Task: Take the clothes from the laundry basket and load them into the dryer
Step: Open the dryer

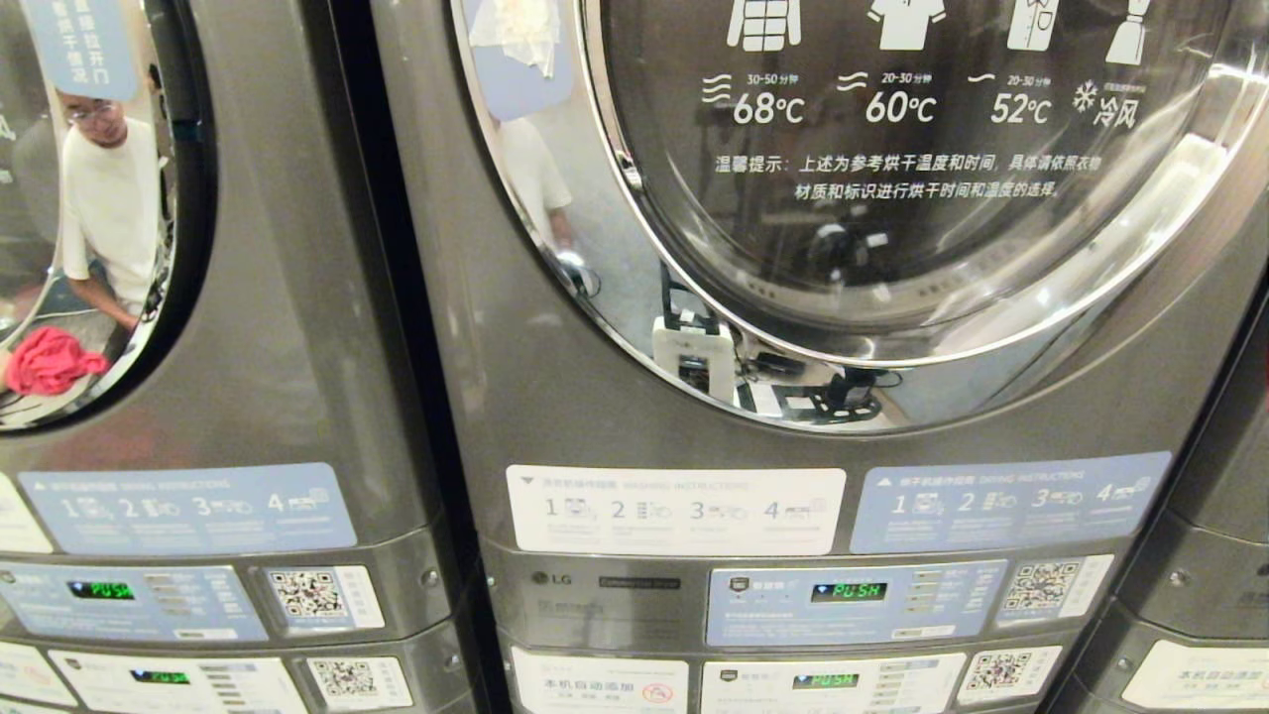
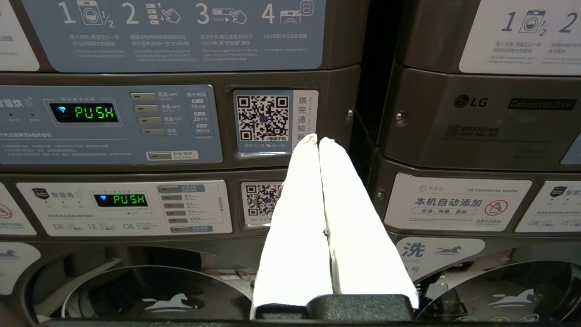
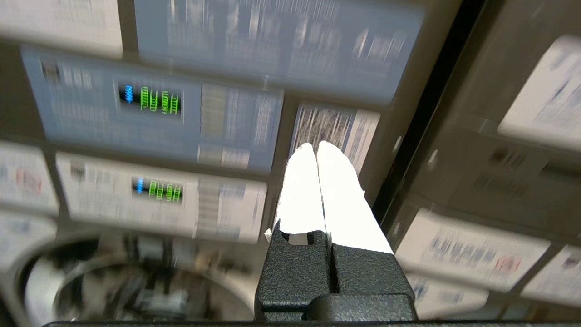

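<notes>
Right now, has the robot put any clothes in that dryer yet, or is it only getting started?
Only getting started, it seems. The dryer door is closed, and no laundry basket is in view; a red cloth shows only as a reflection in the neighbouring door. The left hand and right hand are both shut and empty, facing the control panels. Opening the door, fetching clothes and loading remain.

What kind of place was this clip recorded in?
Most likely a self-service laundromat: stacked LG commercial dryers and washers stand side by side, each with payment QR codes, numbered instruction stickers and PUSH displays.
</notes>
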